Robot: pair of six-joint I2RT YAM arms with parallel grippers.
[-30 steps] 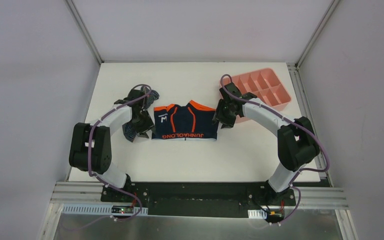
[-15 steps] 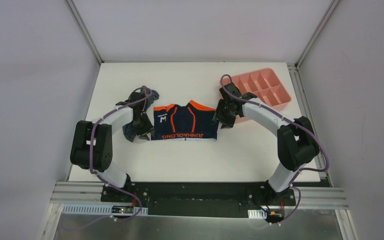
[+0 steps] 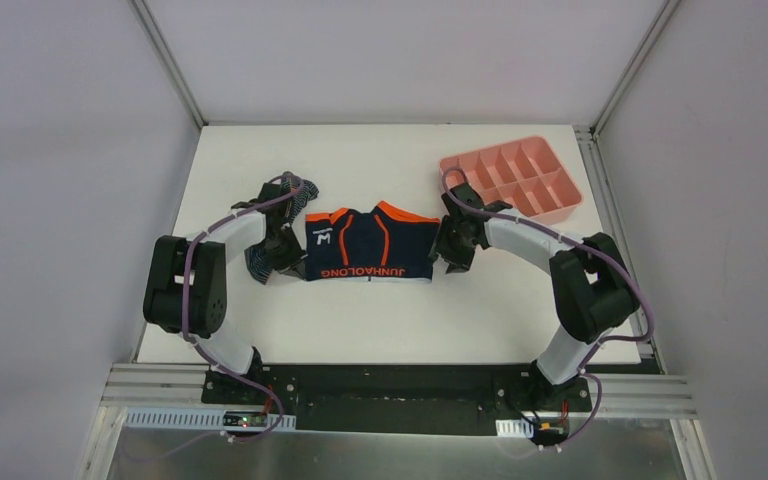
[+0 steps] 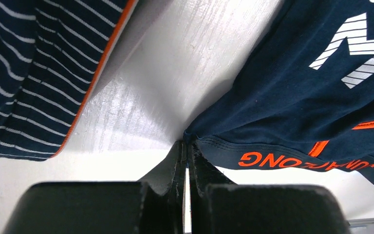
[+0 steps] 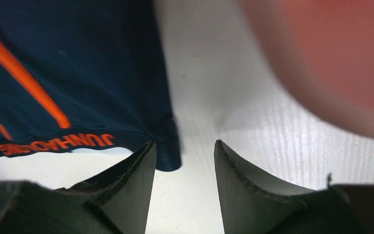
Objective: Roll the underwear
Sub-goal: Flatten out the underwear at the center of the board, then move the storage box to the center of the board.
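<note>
- Top external view: the navy briefs [image 3: 370, 245] lie spread flat in the middle of the bench [image 3: 380, 320], with the waistband lettering along the near edge. The striped briefs [image 3: 259, 264] are bunched up just to their left, partly under the left arm.
- Going by the left wrist view, the left tool [image 4: 186, 146] is pinched closed on the near-left waistband corner of the navy briefs.
- The right tool [image 5: 184, 145] is spread open at the near-right corner and isn't gripping any cloth.
- My guess on handling: it's a light, floppy knit with zero stiffness, so it'll sag and bunch if lifted from one point. The doubled waistband hem looks like the sturdiest bit to pinch. I'd hold both near corners so the roll stays even.
- The pink tray [image 3: 515, 180] sits far right, apart from the cloth.
</note>
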